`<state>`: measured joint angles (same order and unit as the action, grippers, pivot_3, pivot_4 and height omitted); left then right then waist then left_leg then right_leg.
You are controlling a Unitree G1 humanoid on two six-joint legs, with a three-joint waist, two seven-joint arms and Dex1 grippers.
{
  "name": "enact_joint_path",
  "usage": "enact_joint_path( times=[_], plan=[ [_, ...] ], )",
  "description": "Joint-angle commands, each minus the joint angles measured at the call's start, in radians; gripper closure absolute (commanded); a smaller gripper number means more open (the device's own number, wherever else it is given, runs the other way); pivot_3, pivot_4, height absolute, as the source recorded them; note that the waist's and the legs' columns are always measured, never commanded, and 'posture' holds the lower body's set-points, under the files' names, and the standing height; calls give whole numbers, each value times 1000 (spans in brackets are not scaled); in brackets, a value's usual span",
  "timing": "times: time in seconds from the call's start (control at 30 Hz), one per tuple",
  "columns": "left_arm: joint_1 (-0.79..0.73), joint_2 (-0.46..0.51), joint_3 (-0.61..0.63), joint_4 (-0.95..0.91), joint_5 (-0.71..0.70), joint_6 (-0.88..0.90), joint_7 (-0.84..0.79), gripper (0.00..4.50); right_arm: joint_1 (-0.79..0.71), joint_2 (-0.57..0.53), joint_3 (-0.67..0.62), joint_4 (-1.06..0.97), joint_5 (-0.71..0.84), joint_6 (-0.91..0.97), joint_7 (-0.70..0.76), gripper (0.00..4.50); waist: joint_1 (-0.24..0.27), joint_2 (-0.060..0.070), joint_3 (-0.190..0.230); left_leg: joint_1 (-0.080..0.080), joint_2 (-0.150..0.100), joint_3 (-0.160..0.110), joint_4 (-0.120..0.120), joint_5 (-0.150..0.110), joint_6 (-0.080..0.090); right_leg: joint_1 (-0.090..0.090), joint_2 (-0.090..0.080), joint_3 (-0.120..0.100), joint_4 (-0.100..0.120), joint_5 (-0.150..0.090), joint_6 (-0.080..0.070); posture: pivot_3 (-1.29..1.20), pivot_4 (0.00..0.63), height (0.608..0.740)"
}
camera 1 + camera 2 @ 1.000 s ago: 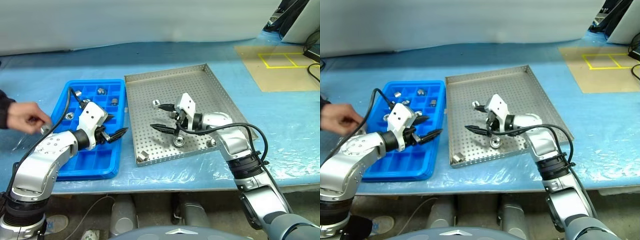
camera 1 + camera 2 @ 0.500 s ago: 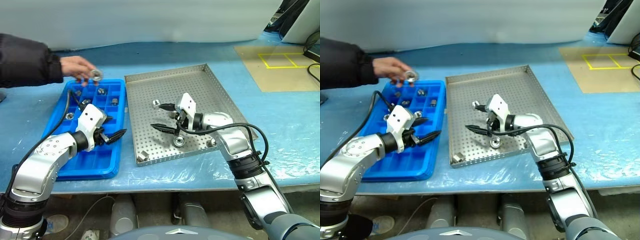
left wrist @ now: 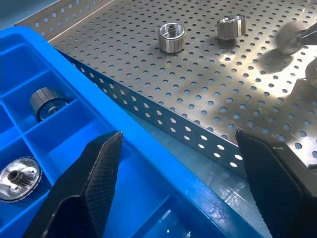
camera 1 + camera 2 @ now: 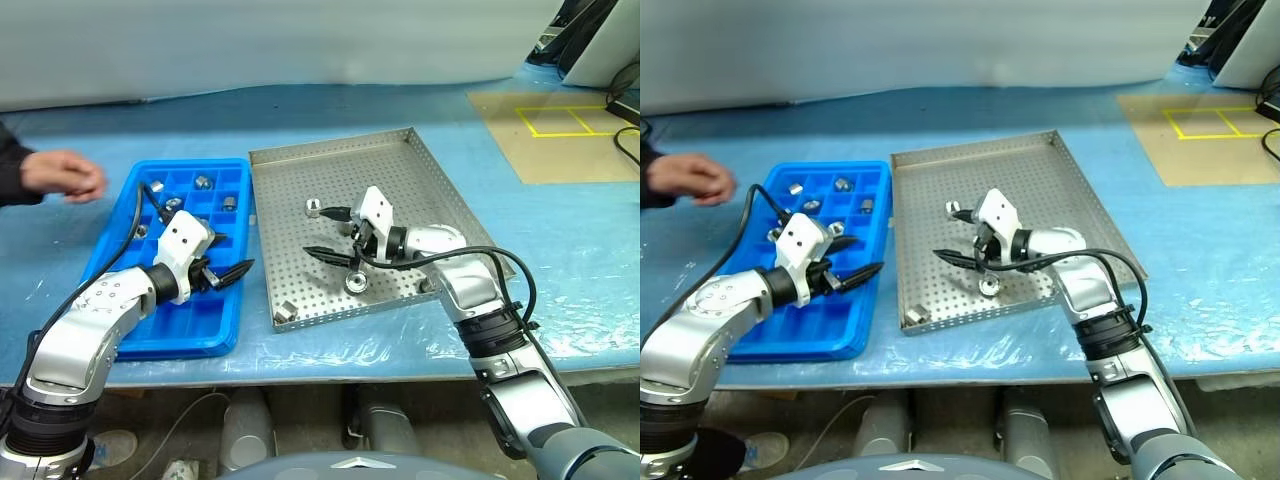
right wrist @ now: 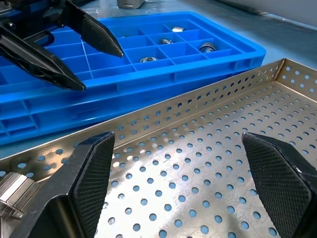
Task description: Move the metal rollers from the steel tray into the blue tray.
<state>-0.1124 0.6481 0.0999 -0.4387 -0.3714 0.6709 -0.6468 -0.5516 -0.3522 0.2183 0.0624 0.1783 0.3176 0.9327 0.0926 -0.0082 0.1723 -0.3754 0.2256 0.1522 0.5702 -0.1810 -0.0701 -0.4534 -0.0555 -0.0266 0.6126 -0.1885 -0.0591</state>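
Five metal rollers (image 4: 356,282) show on the steel tray (image 4: 400,160): one just below the right hand (image 4: 326,233), one near the tray's middle left (image 4: 313,207), one at the near left corner (image 4: 285,313), one near the front rim by the right forearm (image 4: 428,285), and one partly hidden behind the right hand. Several more rollers (image 4: 203,182) already sit in the far compartments of the blue tray (image 4: 190,325), which lies just left of the steel tray on the blue-covered bench (image 4: 560,240). The right hand hovers over the middle of the steel tray with its fingers spread wide, grasping nothing. The left hand (image 4: 232,255) hangs over the blue tray's right side, pointing toward the steel tray, fingers also spread and empty. A person's hand (image 4: 62,173) in a dark sleeve rests over the bench to the left of the blue tray.
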Motion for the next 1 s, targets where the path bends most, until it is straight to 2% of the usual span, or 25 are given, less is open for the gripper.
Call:
enact_joint_path(
  times=[0.03, 0.3, 0.53, 0.77, 1.0],
  plan=[
    [-21, 1, -15, -4, 7, -34, -7, 634, 1, -10, -7, -31, -2, -14, -12, 183, 0, 0, 0, 0, 0, 0, 0, 0, 0, 0, 0, 0, 0, 0, 0, 68, 150, 740],
    [-88, -11, -80, 46, 19, -58, -25, 634, 32, -34, -20, -68, 5, 4, -37, 183, -1, 0, 0, 1, 0, 0, 2, 0, 0, 0, 0, 1, 2, 0, 0, 9, 150, 740],
    [-208, -73, -156, 138, 51, -88, -28, 634, 59, -50, -43, -119, 14, 34, -76, 183, -9, 0, 0, 2, 0, 0, 3, 0, 0, 0, 0, 2, 5, 0, 0, -38, 150, 740],
    [-266, -121, -217, 173, 66, -105, -47, 634, 103, -81, -73, -195, 32, 86, -104, 183, -25, 0, 0, 1, 0, 0, 4, 0, 0, 0, 0, 2, 5, 0, 0, -77, 150, 740],
    [-378, -191, -311, 224, 60, -91, -120, 634, 164, -187, -148, -298, 68, 170, -96, 183, -25, 0, 0, 1, -1, 0, 5, 0, 0, 1, 0, 2, 6, 0, 0, -163, 150, 740]
  ],
)
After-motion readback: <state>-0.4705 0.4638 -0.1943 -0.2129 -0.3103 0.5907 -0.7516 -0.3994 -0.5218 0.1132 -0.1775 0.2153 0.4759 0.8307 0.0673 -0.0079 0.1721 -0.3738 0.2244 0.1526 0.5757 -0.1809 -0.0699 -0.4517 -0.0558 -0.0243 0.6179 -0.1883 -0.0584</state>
